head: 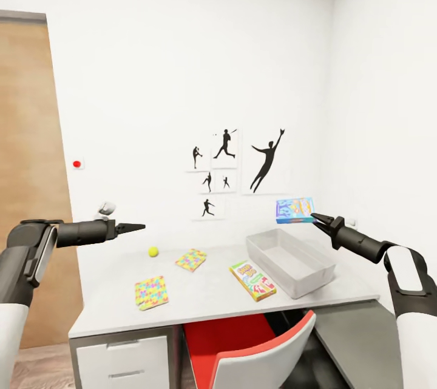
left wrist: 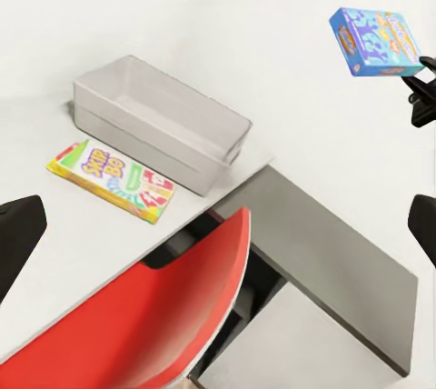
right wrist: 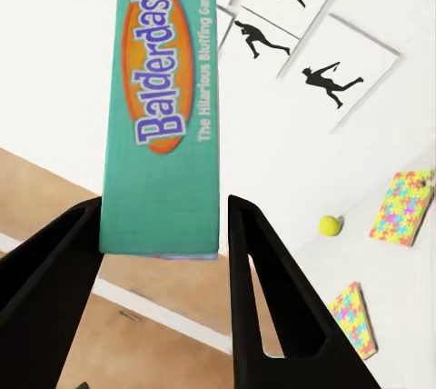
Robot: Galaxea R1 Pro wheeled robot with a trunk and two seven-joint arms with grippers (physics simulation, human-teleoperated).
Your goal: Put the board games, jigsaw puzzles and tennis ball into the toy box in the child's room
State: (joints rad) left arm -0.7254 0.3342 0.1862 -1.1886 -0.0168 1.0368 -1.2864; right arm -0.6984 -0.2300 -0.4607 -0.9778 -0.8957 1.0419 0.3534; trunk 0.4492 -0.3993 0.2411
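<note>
- Left gripper (head: 138, 228): held in the air above the left end of the table (head: 212, 301), pointing right. In the head view its fingers taper to one closed point with nothing between them; in the left wrist view two dark finger pads (left wrist: 18, 239) stand far apart at the frame edges, so whether the fingers are apart or together cannot be told.
- Tennis ball (head: 153, 251): on the white top towards the back left, clear of the other items.
- Jigsaw puzzles: one square (head: 151, 292) near the front left edge, the other (head: 191, 260) further back, just right of the ball; both lie flat.
- Red-and-white chair (head: 255, 349): pushed in under the table's front edge.
- Skip-Bo board game (head: 252, 280): flat on the top, just left of the toy box, apart from it.
- Toy box (head: 290, 261): a light-grey tray at the right end of the table, holding nothing visible.
- Blue board game (head: 294, 210): in the air above the toy box's far end, its edge titled "Balderdash" in the right wrist view.
- Right gripper (head: 315, 217): fingers clamped on the blue game's edge.
</note>
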